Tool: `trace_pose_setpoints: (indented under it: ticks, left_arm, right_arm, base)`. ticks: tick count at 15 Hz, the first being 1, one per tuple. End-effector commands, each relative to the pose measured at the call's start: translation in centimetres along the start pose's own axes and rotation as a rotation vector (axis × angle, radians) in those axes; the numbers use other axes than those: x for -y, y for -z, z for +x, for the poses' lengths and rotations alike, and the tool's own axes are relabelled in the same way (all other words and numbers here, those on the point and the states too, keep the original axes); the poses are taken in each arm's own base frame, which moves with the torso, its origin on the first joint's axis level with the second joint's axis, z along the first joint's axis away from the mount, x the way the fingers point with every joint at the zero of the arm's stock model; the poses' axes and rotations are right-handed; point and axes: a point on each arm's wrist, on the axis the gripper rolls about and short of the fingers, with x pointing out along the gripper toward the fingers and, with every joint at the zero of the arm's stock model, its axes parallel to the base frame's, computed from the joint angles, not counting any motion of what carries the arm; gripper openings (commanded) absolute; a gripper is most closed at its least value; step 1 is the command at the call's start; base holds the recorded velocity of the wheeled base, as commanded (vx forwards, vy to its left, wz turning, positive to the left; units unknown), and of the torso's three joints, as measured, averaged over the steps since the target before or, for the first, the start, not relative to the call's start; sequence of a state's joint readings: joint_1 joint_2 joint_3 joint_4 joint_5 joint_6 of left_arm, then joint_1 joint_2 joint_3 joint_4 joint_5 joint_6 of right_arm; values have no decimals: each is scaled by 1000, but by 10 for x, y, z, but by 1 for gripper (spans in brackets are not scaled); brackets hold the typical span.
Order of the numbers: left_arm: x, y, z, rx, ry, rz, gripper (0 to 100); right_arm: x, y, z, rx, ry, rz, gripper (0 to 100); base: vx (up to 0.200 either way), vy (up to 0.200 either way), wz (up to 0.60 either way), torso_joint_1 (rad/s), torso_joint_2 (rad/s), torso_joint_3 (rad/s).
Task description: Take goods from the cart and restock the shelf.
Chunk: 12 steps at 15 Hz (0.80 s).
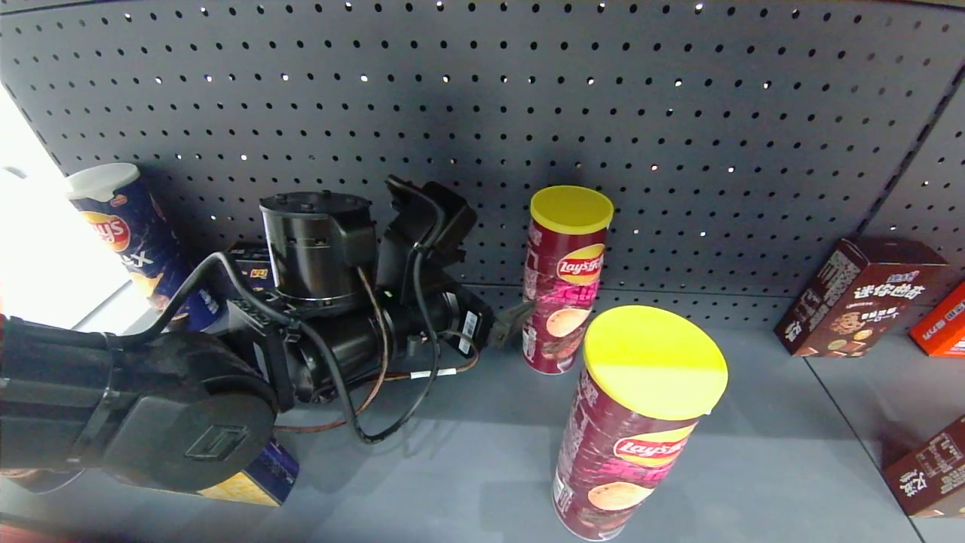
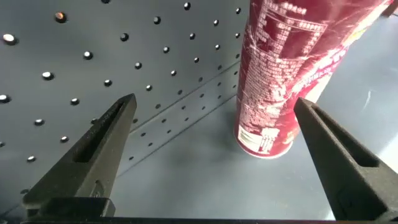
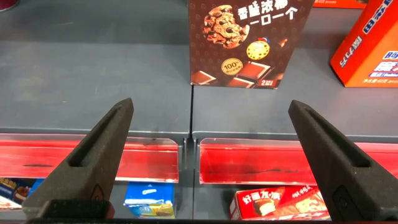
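Gaping left fingers [image 2: 99, 149] hover near rear can [image 2: 280, 74].

I've got a grey pegboard panel [image 1: 482, 90] across the back. Near its right end stands 1 brown biscuit box [image 1: 859, 298], with 1 orange box [image 1: 942, 324] just beside it. At the panel's left end stands 1 blue chip can [image 1: 132, 234], white-lidded.

A red-and-yellow logo badge marks the rear maroon yellow-lidded cardboard tube [image 1: 562, 302], the front maroon tube [image 1: 626, 460] and the dark blue white-lidded tube [image 1: 128, 234]. White characters cross the brown cardboard box [image 1: 859, 302] and the orange cardboard box [image 3: 370, 43].
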<state>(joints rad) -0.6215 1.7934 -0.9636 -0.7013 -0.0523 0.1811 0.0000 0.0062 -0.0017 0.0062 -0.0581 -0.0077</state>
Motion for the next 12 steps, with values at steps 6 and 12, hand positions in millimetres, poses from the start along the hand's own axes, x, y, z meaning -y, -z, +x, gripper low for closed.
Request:
trace_pose_setpoints:
  ticks: [6,12]
  left_arm:
    - [-2,6,16,-14,-15,-1,100]
    - [-11,8,16,-23,-55,-4,100]
  right_arm:
    - [0,0,0,-2,0,-2,100]
    - [0,0,0,-2,0,0,100]
  base:
    - [0,0,0,0,0,0]
    - [0,0,0,0,0,0]
